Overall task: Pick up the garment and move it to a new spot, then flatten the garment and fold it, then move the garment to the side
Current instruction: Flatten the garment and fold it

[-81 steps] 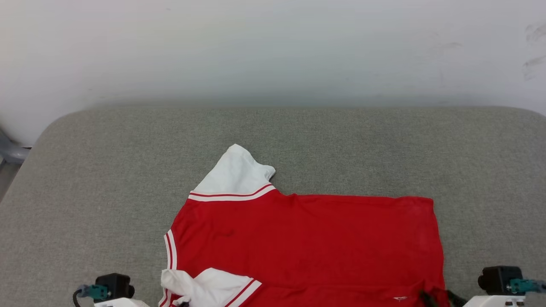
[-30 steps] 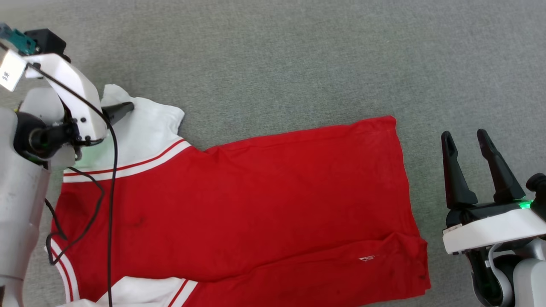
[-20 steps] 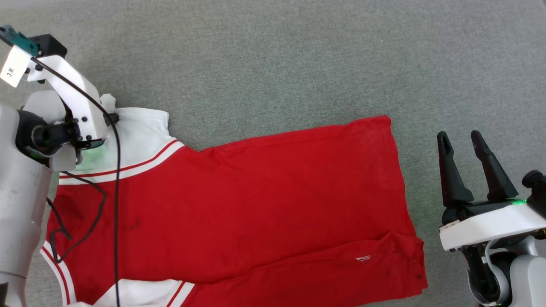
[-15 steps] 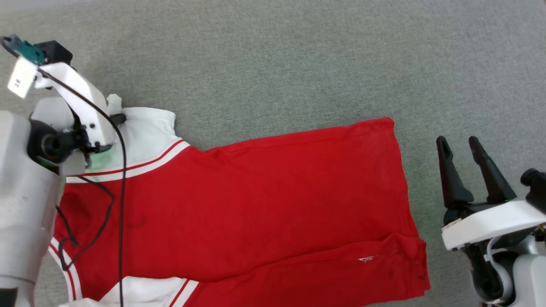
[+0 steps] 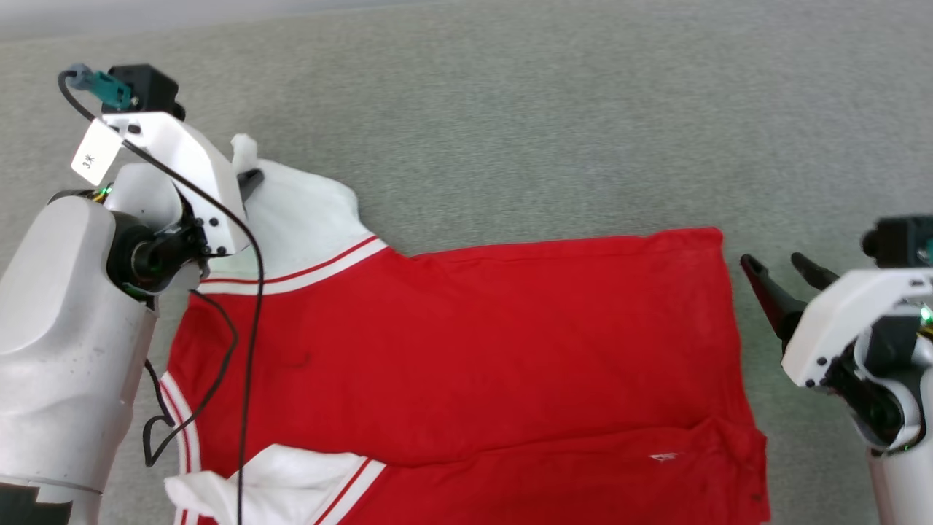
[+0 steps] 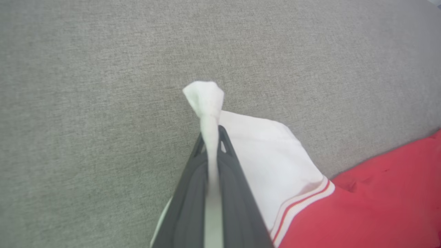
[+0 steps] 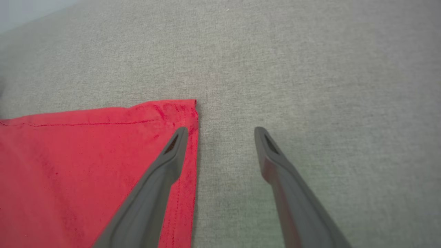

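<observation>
The left gripper (image 6: 211,135), open a second ago, now pinches the garment (image 5: 466,350) at its ten o'clock sleeve tip, perhaps lifting it.

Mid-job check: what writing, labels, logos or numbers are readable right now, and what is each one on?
"3", followed by a star-like mark I cannot make out: on the white tag hanging at the left arm.
Small white logo near the lower edge of the red jersey: too small to read.
Nothing else legible.
</observation>
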